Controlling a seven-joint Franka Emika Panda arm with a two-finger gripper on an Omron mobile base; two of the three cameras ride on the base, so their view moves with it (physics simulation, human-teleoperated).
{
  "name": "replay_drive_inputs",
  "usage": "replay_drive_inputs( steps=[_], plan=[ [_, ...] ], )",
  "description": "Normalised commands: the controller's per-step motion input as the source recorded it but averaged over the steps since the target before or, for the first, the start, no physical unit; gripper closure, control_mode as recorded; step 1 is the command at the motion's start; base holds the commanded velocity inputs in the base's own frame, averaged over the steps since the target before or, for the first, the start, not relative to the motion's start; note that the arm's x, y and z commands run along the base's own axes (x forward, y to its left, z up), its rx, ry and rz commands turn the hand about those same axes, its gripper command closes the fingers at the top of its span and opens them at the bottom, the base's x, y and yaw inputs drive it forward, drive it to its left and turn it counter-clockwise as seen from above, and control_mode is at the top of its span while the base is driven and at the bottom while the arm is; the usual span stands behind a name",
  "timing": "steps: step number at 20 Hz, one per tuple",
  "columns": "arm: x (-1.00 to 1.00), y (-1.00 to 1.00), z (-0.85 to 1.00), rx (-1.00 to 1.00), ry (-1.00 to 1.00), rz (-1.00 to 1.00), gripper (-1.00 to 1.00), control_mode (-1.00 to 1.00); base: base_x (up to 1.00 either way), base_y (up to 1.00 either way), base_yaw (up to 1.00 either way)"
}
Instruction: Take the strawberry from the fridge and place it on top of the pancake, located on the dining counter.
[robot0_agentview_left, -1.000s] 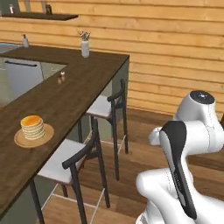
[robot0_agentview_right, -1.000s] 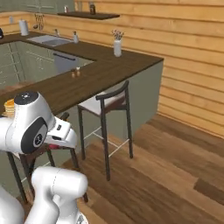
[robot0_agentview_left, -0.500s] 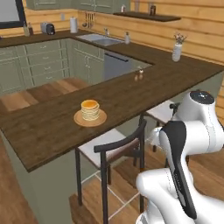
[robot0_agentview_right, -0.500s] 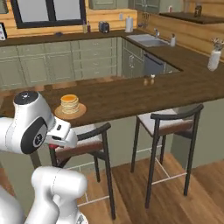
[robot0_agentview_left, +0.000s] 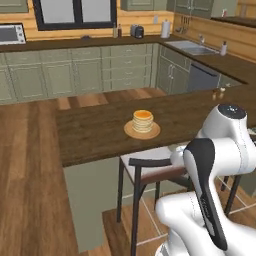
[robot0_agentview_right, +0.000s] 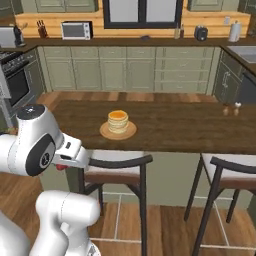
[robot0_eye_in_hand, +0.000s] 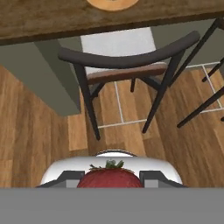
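Left base view: pancake (robot0_agentview_left: 143, 120) on its plate (robot0_agentview_left: 131, 132), mid dining counter tabletop (robot0_agentview_left: 90, 135), a stool (robot0_agentview_left: 150, 170) just in front of it.

Right base view: same pancake beyond the stool, arm low on its near side.

Hand view: jaws clamped on the strawberry (robot0_eye_in_hand: 110, 178), held above the floor short of the pancake.

Risk: lifting too low clips the stool back or tabletop edge, knocking the strawberry loose.

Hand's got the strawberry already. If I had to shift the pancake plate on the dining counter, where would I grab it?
Probably the plate rim on the stool side, coming in low over the dining counter edge. The rim is bare all around, while the pancake stack fills the center. The hand is shut on the strawberry, so release that first.
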Motion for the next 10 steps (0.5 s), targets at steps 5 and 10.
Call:
replay_drive_inputs(
  steps=[5, 10],
  plan=[
    [0.00, 0.00, 0.00, 0.00, 0.00, 0.00, 1.00, 1.00, 0.24, -0.54, 0.35],
    [0.00, 0.00, 0.00, 0.00, 0.00, 0.00, 1.00, 1.00, 0.01, -0.39, -0.05]
  ],
)
